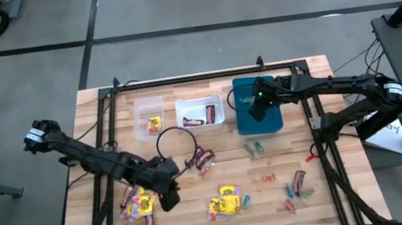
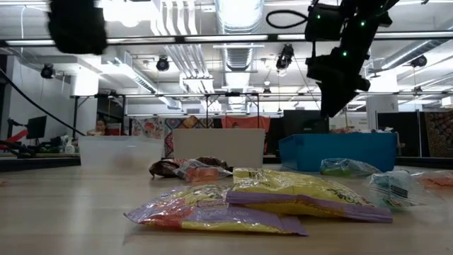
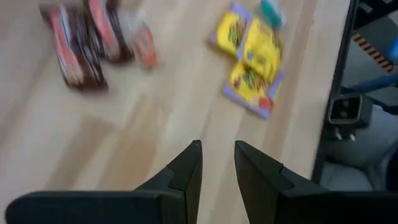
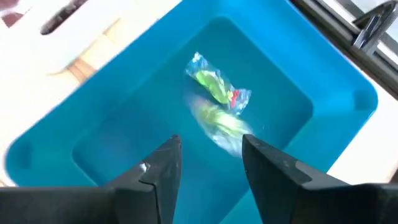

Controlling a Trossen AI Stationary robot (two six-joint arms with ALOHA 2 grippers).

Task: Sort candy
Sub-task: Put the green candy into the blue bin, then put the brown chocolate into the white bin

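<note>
My right gripper (image 1: 257, 108) hangs open over the blue bin (image 1: 269, 123). In the right wrist view its fingers (image 4: 160, 163) stand apart above two green wrapped candy pieces (image 4: 215, 87) lying loose in the blue bin (image 4: 118, 130). My left gripper (image 1: 167, 198) hovers well above the table's front left, beside yellow packets (image 1: 141, 204). Its fingers (image 3: 188, 163) are a little apart with nothing between them. More yellow packets (image 1: 225, 201) lie front centre, dark brown-red bars (image 1: 202, 158) lie mid-table, and small green, teal and red pieces (image 1: 294, 186) are scattered at the right.
A clear bin (image 1: 148, 118) with a yellow packet and a white bin (image 1: 199, 113) with dark bars stand at the back, left of the blue bin. A black cable loop (image 1: 176, 141) hangs from my left arm. A metal frame (image 1: 204, 75) borders the table.
</note>
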